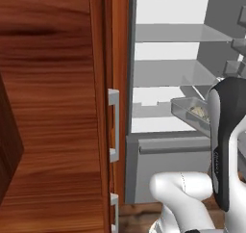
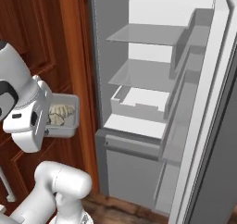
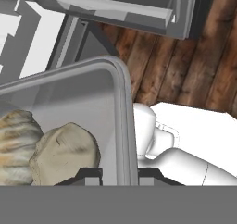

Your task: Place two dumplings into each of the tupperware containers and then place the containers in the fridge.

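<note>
Kitchen: open fridge [image 2: 152, 102] (white inside), wooden cabinets [image 1: 53, 107].

The fridge [image 2: 152, 98] stands open ahead of the jaws, its white interior offering free room above two translucent shelves [image 2: 143, 75] and over the pale drawer [image 2: 141, 100] below them. A reddish wooden cabinet panel [image 2: 76, 56] rises to the left of the opening, close beside the held tupperware container [image 2: 69, 114]. The open fridge door [image 2: 208, 126] with its bins walls off the far side.
</note>
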Tool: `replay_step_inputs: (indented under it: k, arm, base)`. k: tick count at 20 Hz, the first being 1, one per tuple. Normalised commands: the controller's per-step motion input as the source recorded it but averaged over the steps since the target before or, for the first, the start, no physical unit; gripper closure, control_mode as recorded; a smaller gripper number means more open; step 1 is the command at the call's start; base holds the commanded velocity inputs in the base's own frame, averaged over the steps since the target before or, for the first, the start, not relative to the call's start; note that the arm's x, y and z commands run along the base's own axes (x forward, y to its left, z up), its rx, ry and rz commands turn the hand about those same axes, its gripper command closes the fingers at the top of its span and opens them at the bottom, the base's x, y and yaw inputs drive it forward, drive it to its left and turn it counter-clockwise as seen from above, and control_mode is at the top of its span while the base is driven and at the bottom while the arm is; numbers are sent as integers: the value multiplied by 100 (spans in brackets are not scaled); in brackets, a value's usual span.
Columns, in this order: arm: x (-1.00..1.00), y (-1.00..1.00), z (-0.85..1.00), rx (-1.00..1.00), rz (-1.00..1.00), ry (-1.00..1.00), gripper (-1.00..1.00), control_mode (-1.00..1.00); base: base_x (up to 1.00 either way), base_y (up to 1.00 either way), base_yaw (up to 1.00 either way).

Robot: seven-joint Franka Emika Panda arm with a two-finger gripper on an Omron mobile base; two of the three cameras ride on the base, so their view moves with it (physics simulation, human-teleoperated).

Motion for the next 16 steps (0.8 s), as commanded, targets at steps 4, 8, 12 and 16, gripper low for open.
replay_step_inputs:
  k: [4, 8, 12, 16]
  arm:
    - [0, 0, 0, 0, 0, 0, 100, 100]
    - [0, 0, 0, 0, 0, 0, 100, 100]
    - [0, 0, 0, 0, 0, 0, 100, 100]
    - [0, 0, 0, 0, 0, 0, 100, 100]
  base:
    - [49, 6, 0]
    - [56, 0, 0]
    - [57, -2, 0]
    - [48, -1, 0]
